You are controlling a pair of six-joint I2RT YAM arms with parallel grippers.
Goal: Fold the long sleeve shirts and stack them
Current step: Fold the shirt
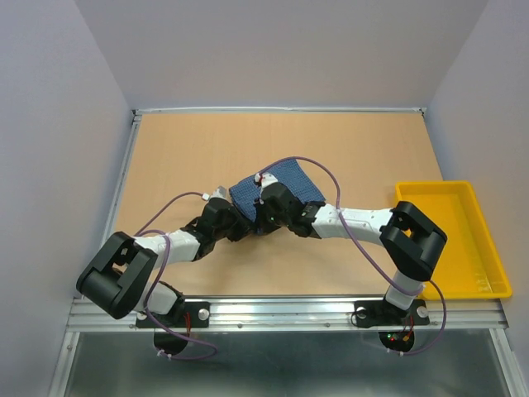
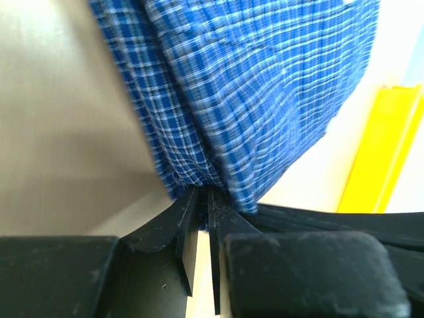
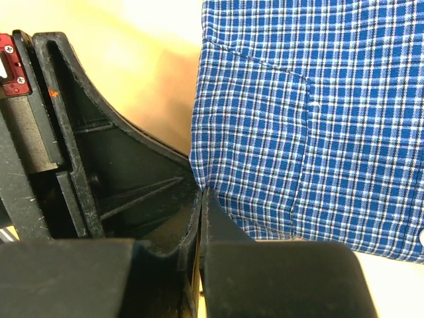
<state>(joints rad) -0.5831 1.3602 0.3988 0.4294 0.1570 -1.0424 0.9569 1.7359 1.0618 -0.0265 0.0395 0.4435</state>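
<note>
Folding looks partway done: one shirt lies mid-worktop as a compact bundle, and no stack has been started. Left end effector is nearly closed, pinching gathered cloth at the shirt's near edge. Right end effector is fully closed at a shirt corner; whether it has caught cloth I cannot tell. One tray sits well apart, to the right.

No legible text, no labels (any view)
</note>
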